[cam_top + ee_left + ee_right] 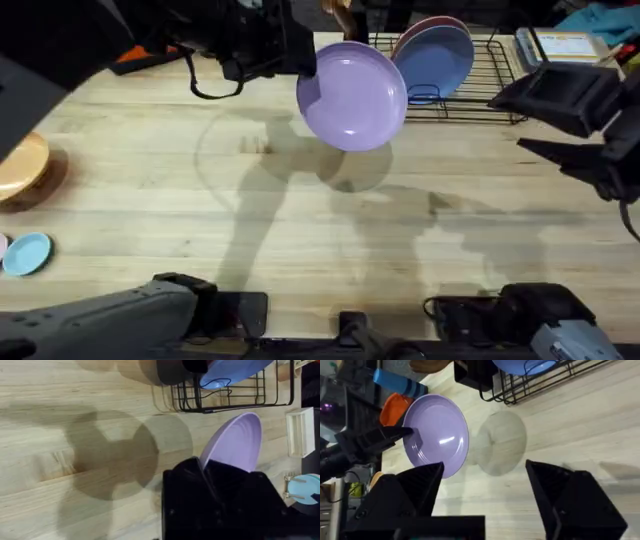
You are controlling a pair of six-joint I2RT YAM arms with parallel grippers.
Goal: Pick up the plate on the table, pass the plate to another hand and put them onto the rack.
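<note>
The lavender plate (pixel 352 96) hangs in the air above the table (pixel 150 200), tilted up so its hollow face looks toward the right side, with its round shadow lying on the wood below it. The left tool (pixel 312 72) is clamped on the plate's rim at the side away from the rack, its black fingers (pixel 200 472) closing over the edge in the left wrist view, where the plate (pixel 235 442) rises edge-on just past them. The rack (pixel 480 75) stands at the far edge of the table, just beyond the held plate, with a periwinkle-blue plate (pixel 440 58) and a pink plate (pixel 425 25) upright in its slots. The right tool (pixel 485 492) waits well apart on the right, its two fingers spread wide and holding nothing, the plate (pixel 437 435) facing it across bare wood.
</note>
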